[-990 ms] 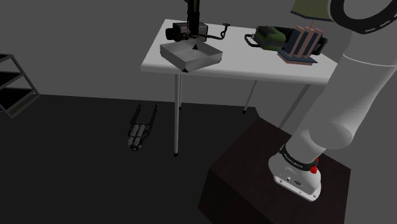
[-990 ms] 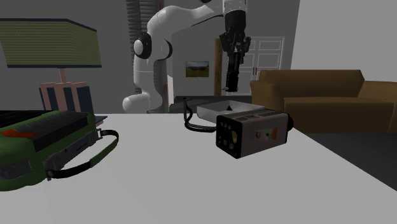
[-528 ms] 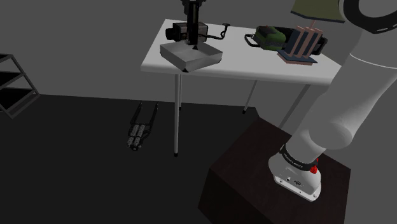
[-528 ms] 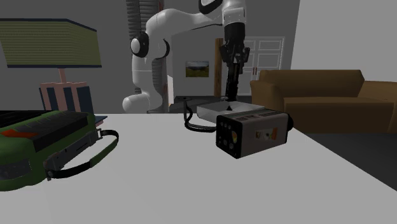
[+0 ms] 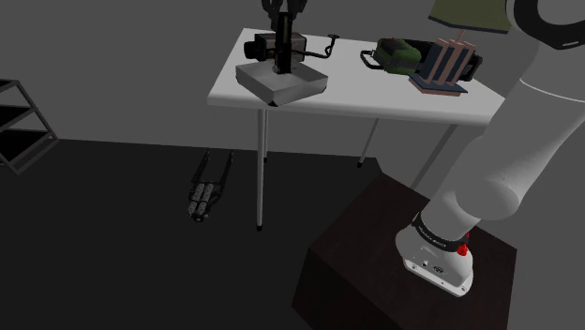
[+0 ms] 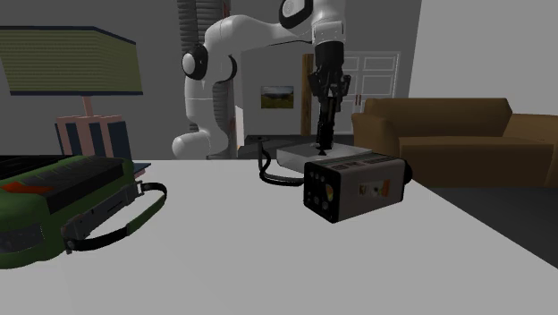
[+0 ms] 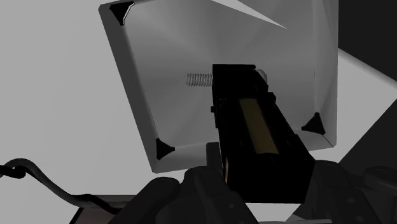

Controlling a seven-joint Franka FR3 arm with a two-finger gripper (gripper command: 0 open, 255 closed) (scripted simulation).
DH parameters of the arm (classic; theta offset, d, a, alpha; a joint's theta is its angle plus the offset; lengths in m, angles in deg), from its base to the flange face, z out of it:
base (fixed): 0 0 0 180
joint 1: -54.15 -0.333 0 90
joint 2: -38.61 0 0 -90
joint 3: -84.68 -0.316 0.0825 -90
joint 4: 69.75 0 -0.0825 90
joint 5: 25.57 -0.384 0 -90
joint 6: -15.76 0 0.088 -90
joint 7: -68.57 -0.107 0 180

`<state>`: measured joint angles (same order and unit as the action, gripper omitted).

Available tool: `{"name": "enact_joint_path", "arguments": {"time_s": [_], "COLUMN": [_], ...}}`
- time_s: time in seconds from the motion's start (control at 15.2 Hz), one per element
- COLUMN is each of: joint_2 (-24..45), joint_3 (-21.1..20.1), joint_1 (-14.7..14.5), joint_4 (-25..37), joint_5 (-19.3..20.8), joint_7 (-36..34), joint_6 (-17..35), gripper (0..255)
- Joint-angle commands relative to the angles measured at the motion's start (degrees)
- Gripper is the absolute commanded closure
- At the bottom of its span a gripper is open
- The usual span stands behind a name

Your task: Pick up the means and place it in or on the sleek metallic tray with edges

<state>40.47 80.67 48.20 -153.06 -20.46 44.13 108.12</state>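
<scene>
The gripper (image 6: 326, 95) is clamped on the upper end of the long black tool (image 7: 254, 127). The tool hangs upright from it, with its lower end down inside the grey tray (image 7: 165, 95); whether that end touches the tray floor I cannot tell. A small threaded screw (image 7: 198, 79) shows at that lower end. The step in hand looks like the release, so the task seems nearly done. To do it well, lower until the tip bears on the floor, near the middle and away from the 4 raised edges. Then part the jaws slowly and lift straight up, because so tall a thing will likely topple once freed and should fall inside. On the pale table (image 5: 375, 94), the box camera (image 5: 261, 45) sits just beyond the tray, so avoid any sideways swing.
</scene>
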Motion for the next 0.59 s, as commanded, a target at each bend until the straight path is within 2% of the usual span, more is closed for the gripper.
{"name": "enact_joint_path", "arguments": {"time_s": [0.0,0.13,0.2,0.53], "joint_2": [-0.02,-0.02,-0.02,-0.03], "joint_3": [0.0,0.0,0.0,0.0], "joint_1": [0.0,0.0,0.0,0.0], "joint_4": [-0.04,-0.04,-0.04,-0.05], "joint_5": [0.0,0.0,0.0,0.0], "joint_7": [0.0,0.0,0.0,0.0], "joint_6": [0.04,0.04,0.04,0.04], "gripper": [255,255,0,0]}}
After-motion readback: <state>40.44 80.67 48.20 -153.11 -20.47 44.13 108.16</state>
